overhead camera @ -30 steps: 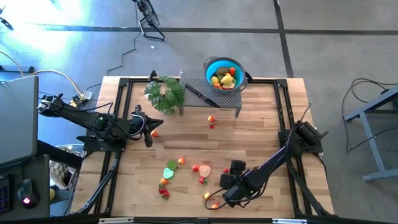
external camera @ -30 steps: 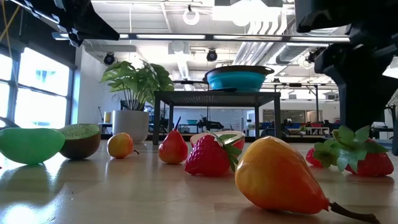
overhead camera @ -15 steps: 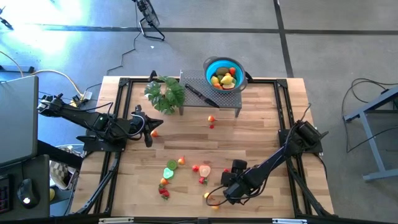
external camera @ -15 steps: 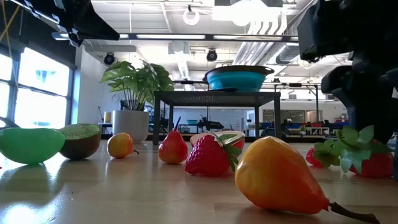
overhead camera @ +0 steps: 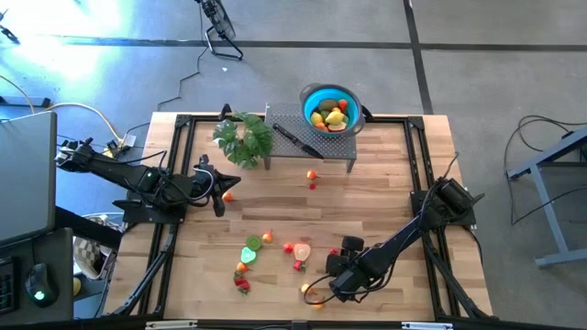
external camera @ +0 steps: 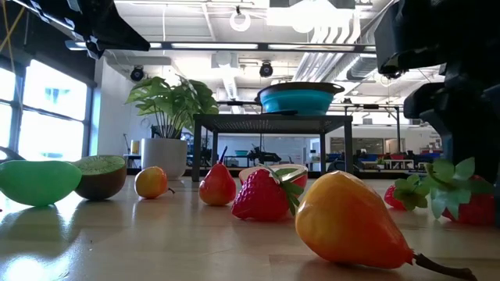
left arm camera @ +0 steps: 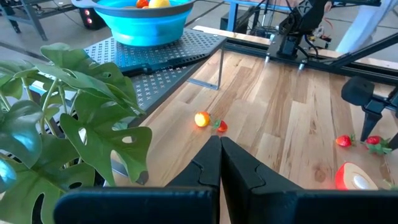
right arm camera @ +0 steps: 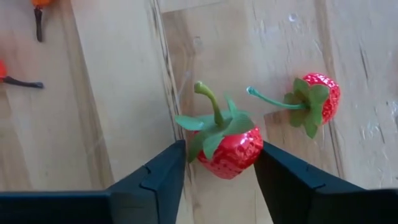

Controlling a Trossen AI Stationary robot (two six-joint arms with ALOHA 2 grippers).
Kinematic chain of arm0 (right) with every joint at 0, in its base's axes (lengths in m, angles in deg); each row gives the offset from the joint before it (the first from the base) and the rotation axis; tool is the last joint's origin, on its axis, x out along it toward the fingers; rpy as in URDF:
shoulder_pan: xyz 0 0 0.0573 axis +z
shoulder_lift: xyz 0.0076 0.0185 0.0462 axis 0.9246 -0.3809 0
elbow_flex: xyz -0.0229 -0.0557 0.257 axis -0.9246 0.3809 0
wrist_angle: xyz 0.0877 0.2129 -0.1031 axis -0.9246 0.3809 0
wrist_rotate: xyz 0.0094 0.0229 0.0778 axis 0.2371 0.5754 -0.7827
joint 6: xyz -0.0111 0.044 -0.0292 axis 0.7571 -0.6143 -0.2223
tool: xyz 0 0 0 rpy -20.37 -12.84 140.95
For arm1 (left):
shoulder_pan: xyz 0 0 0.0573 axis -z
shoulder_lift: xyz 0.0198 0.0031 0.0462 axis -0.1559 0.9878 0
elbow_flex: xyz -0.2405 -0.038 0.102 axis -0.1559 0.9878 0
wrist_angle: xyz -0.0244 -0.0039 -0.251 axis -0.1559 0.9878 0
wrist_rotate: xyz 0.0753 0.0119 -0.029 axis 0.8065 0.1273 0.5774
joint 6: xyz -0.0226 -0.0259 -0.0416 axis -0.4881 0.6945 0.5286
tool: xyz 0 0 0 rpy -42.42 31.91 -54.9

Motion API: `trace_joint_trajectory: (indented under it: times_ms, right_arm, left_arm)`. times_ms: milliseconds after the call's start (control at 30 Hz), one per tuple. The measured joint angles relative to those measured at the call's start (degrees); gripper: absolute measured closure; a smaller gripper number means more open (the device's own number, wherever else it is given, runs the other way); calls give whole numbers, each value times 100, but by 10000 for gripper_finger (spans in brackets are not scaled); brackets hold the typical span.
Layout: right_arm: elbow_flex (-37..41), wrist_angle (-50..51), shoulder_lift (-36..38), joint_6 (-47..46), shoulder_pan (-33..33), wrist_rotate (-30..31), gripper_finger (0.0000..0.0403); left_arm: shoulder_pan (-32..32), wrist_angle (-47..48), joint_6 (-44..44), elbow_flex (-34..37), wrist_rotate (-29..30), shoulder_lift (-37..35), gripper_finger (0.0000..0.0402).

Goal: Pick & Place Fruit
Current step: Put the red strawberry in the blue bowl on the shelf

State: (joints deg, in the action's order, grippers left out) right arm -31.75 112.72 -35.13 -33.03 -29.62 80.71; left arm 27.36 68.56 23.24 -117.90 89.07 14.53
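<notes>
Down at the near edge of the table (overhead camera: 385, 192), your right gripper (right arm camera: 217, 171) sits low over a strawberry (right arm camera: 230, 149), one dark finger on each side of it, and the fingers stand apart with a sliver of wood showing on the left flank only, so nothing is clamped yet. Judging by that framing, the step in hand is the grasp itself. You would do well to close on the red body rather than the leafy cap and curved stem, which look springy and could let the berry roll out. Watch the second strawberry (right arm camera: 320, 99) lying near it, stem pointing toward your target; lift straight up so you do not drag it along. Once you have a firm hold, the blue bowl (overhead camera: 330, 108) on the raised mesh rack (overhead camera: 303, 137) at the far side already holds several fruits and looks like the destination. Your left gripper (left arm camera: 219, 163) waits beside the leafy plant (overhead camera: 243, 137), fingers pressed together on nothing.
</notes>
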Motion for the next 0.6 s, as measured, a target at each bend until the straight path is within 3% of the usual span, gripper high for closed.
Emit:
trace_joint_trajectory:
  times_ms: [267,600]
  right_arm:
    - [4,-324,1,2,0,-93,265]
    - [4,-992,405,-42,-19,-463,260]
  left_arm:
    - [0,0,0,0,-1,0,402]
    - [0,-2,0,0,-2,-2,402]
